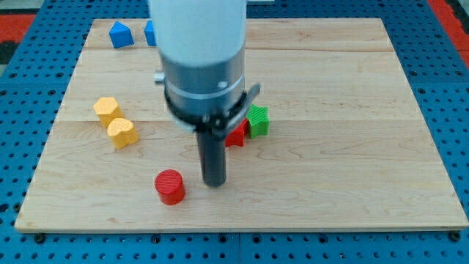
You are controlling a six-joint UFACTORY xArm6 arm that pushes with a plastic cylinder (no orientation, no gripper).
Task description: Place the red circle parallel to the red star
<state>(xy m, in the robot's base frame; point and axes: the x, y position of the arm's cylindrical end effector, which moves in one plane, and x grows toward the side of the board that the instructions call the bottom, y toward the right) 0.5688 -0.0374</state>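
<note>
One dark rod hangs from the grey and white arm body (201, 66), and my tip (214, 183) rests on the wooden board (330, 161) in the near middle; it is a bare rod with no jaws, so nothing about it opens, closes or clamps; just to the left of my tip, apart from it by a narrow gap, stands the red circle (170, 186), an upright cylinder near the board's near edge; beyond my tip, partly hidden behind the rod, lies the red star (236, 135), of which only a part shows, so its shape can barely be made out; touching the star's right side sits a green block (257, 121), its shape unclear; well to the left lie two yellow blocks (107, 110) (122, 133), one just beyond the other and touching or nearly so; at the far left corner sits a blue block (120, 34) with a peaked top, and a second blue block (151, 33) beside it is mostly hidden by the arm.
</note>
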